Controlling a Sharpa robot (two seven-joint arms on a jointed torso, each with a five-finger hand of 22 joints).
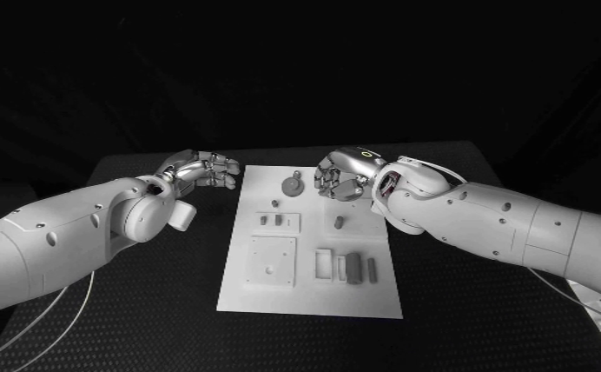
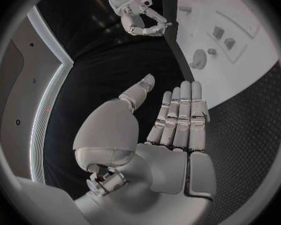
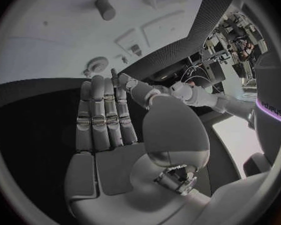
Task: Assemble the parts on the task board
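Flat white task board, small grey parts

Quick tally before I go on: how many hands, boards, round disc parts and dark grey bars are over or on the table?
hands: 2, left hand and right hand
task board: 1
round disc part: 1
dark grey bars: 2
total: 6

Black table, textured top, white task board lying flat at its middle
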